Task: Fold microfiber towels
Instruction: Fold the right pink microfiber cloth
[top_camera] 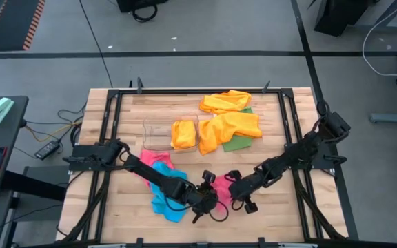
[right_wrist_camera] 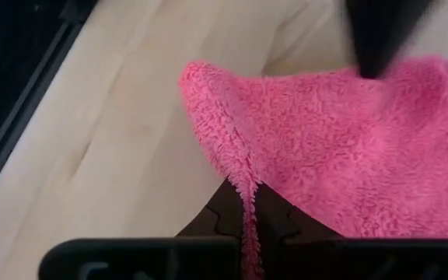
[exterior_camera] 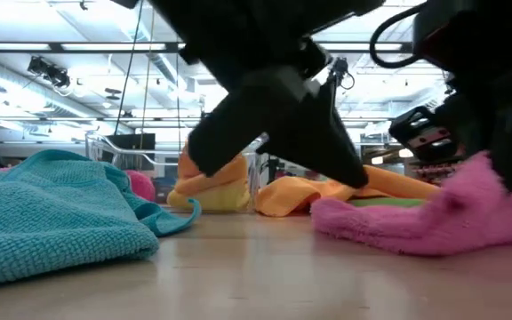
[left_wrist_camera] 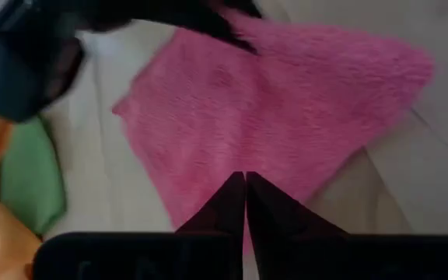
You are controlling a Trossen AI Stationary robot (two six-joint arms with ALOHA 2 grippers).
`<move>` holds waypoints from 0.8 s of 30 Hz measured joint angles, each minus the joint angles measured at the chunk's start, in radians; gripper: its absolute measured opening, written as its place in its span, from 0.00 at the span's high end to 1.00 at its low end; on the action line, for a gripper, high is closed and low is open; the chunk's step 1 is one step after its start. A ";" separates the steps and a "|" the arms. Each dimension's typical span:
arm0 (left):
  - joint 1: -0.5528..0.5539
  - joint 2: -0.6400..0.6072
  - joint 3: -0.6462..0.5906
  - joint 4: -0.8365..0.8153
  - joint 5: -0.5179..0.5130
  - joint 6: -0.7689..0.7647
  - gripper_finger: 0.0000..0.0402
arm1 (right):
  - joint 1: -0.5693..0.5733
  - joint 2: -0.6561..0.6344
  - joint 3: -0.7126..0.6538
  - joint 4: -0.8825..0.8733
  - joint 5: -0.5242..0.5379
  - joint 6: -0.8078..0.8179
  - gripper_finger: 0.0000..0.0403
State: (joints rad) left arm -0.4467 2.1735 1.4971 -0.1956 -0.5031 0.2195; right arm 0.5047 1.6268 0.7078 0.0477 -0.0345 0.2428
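High view shows both arms meeting over the pink towel (top_camera: 220, 183) at the near edge of the table (top_camera: 267, 213). The left gripper (top_camera: 207, 201) has its fingers pressed together on one edge of that towel. The right gripper (top_camera: 236, 189) pinches another edge, which runs up between its fingers (right_wrist_camera: 282, 222) in the right wrist view. The cloth looks light, limp and fluffy, so I'd judge it sags unless held by two corners and grips easily at a hem. A blue towel (top_camera: 165, 196) lies crumpled just beside it. The clear bin (top_camera: 158, 134) farther back holds a folded orange towel (top_camera: 183, 134). More orange towels (top_camera: 229, 124) sit loose beside it, over a green one (top_camera: 240, 143).
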 joint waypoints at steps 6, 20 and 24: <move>0.003 0.020 -0.002 -0.009 0.001 -0.026 0.95 | -0.041 -0.001 0.000 -0.003 -0.052 0.006 0.97; -0.040 -0.026 -0.307 0.654 -0.071 -0.002 0.97 | -0.050 -0.001 0.000 0.003 -0.083 0.039 0.97; -0.030 -0.070 -0.479 0.964 -0.067 -0.055 0.97 | -0.051 -0.001 0.000 0.012 -0.083 0.034 0.97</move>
State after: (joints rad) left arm -0.4763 2.1030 1.0181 0.7689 -0.5704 0.1641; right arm 0.4538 1.6257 0.7078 0.0599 -0.1173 0.2764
